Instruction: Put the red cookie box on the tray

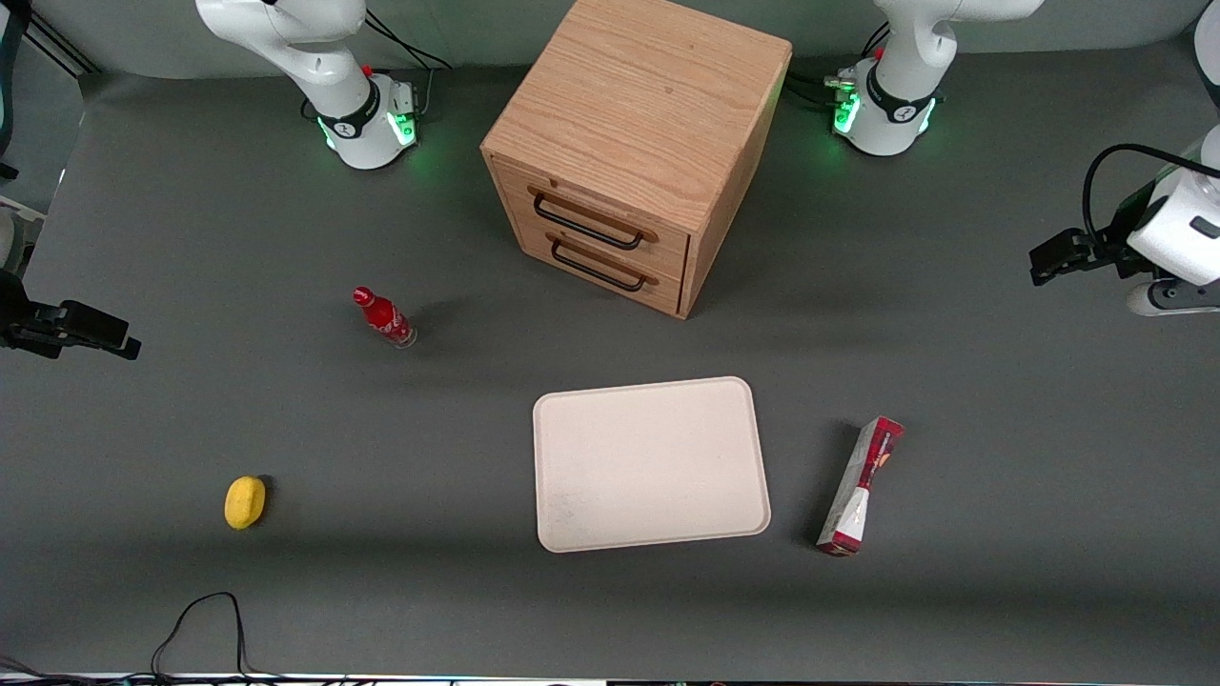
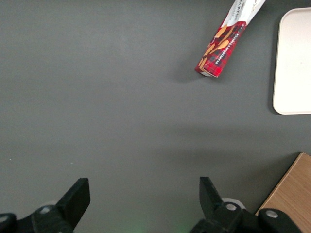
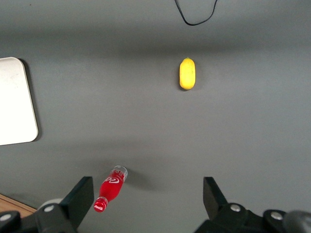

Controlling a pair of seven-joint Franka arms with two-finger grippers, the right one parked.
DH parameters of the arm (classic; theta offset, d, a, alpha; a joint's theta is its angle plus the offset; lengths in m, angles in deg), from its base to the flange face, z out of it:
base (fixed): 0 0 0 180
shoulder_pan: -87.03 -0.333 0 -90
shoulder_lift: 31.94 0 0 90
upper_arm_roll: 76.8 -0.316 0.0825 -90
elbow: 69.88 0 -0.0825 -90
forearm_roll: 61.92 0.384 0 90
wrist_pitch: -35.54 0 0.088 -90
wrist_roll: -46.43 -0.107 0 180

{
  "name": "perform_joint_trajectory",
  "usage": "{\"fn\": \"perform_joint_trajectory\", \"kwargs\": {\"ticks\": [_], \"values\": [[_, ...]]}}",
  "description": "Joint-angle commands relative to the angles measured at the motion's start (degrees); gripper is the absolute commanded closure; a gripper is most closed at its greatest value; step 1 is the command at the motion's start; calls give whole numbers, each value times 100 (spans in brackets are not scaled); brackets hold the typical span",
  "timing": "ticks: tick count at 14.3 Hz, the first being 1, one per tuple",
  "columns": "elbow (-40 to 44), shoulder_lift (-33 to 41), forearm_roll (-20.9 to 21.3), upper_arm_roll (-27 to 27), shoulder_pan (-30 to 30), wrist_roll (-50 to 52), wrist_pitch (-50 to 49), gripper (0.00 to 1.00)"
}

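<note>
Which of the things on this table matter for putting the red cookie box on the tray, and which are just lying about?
Needed: red cookie box, lying beside the tray; the open gripper, up over bare table.

Lying about: wooden drawer cabinet, red bottle, yellow lemon-like thing.

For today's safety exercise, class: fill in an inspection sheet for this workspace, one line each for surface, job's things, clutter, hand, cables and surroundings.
Surface: grey table, no spills seen.
Job's things: box lying on the table beside the tray, apart from it; tray bare.
Clutter: bottle standing, lemon, wooden drawer unit with both drawers shut.
Hand: hand open, holding nothing, raised over bare table, away from the box.
Cables: black cable looped at the table edge nearest the camera.
Surroundings: two other white robot arms at the back edge of the table.
</note>
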Motion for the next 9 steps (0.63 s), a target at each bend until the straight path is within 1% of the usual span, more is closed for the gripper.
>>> {"fn": "perform_joint_trajectory", "kwargs": {"ticks": [1,9], "values": [[259,-75,56,-7,-100,-54,-244,0],[294,-154,38,-23,-76,-46,-367,0]]}}
